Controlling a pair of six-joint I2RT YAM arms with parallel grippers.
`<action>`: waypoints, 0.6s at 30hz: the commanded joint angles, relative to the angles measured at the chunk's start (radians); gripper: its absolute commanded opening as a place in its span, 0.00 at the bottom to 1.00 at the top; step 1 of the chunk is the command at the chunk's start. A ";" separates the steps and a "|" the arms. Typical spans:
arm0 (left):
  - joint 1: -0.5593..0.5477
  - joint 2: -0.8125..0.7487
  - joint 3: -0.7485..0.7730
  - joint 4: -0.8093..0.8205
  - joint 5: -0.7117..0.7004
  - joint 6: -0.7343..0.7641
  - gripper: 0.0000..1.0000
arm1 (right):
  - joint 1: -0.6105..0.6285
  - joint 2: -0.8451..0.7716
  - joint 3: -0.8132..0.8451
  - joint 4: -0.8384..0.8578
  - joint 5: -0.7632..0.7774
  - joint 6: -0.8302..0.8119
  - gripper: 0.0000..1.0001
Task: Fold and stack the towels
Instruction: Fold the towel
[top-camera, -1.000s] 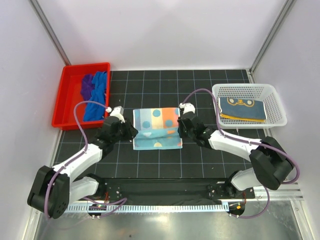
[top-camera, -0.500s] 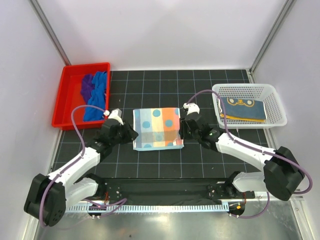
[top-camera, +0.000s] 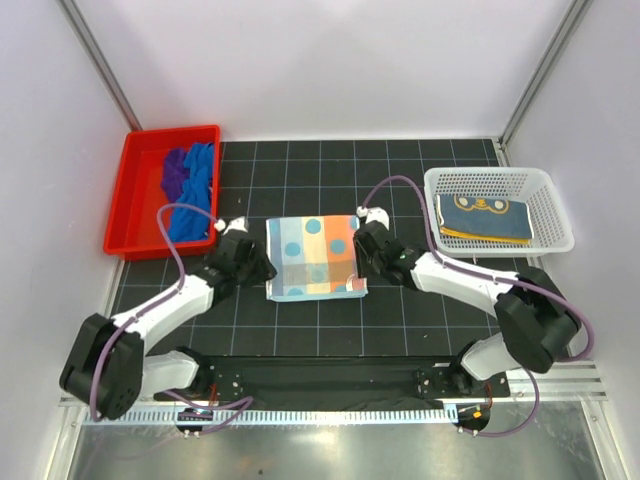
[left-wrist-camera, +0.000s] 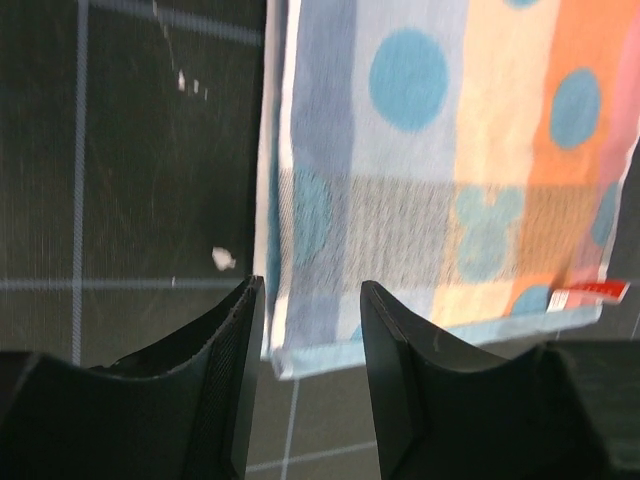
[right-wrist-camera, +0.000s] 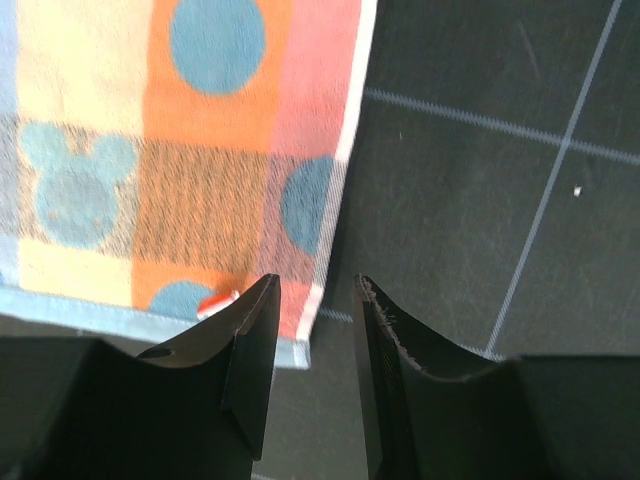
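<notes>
Terry, looked soft, light and floppy. Patterned towel (top-camera: 313, 258) lay folded flat on the black mat (top-camera: 400, 170) between your arms. Left gripper (left-wrist-camera: 308, 290) stood wide over its near-left corner, right gripper (right-wrist-camera: 315, 285) part-open at the near-right corner, both empty. Best hold was probably all layers at those corners.

Towel (top-camera: 313, 258): pastel stripes, teal dots; red tray (top-camera: 140, 205); white basket (top-camera: 480, 180); black gridded mat (top-camera: 330, 170).

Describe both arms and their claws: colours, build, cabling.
Left arm and right arm: white shells, black joints. A purple cable loops along each to the wrist. The left claw and right claw each have two matte black, tapered fingers.
</notes>
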 joint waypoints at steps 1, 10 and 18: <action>0.000 0.072 0.116 0.004 -0.116 0.003 0.47 | -0.013 0.042 0.104 0.006 0.055 -0.015 0.42; 0.050 0.348 0.421 -0.044 -0.204 0.102 0.40 | -0.139 0.267 0.356 0.004 -0.067 -0.035 0.41; 0.118 0.546 0.573 -0.045 -0.149 0.168 0.39 | -0.224 0.453 0.544 -0.039 -0.083 -0.064 0.40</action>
